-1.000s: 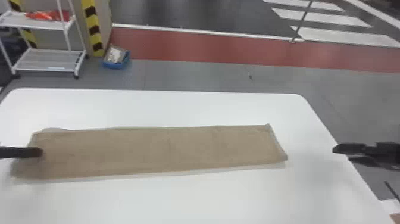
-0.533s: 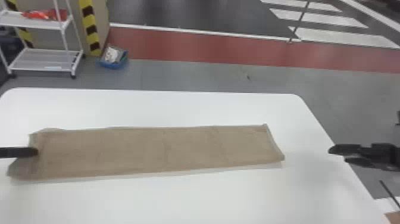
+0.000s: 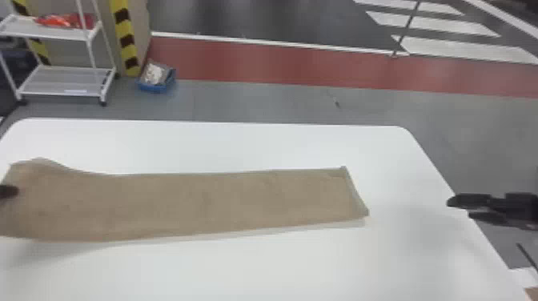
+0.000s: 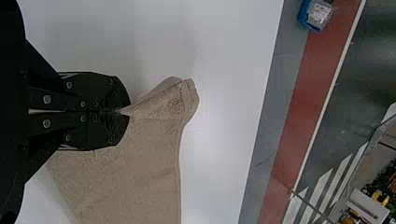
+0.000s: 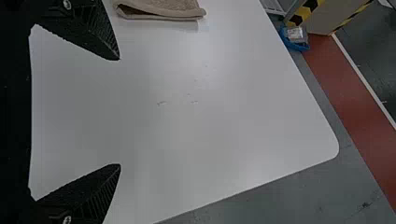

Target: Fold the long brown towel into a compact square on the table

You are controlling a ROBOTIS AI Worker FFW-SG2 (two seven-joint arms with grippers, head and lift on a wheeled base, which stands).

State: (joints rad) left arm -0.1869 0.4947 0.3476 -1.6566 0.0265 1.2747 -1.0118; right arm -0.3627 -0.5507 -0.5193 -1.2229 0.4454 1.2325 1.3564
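At the head view's left edge my left gripper (image 3: 9,191) is at the left end of the brown towel (image 3: 208,204), a long strip lying across the table. That end is raised off the tabletop, while the right end lies flat. In the left wrist view the left gripper (image 4: 126,112) is shut on the towel (image 4: 140,172), which is pinched near its end edge. My right gripper (image 3: 452,204) is beyond the towel's right end, near the table's right edge. In the right wrist view the right gripper (image 5: 119,112) stands wide open and holds nothing; a towel end (image 5: 163,8) is off to its side.
The white table (image 3: 280,264) has rounded far corners. On the floor past its far edge are a blue bin (image 3: 156,80) and a white wire shelf (image 3: 64,80). White tabletop lies in front of and behind the towel.
The towel's left end has risen from the table together with my left gripper, which has moved a little left. My right gripper has stayed nearly still.
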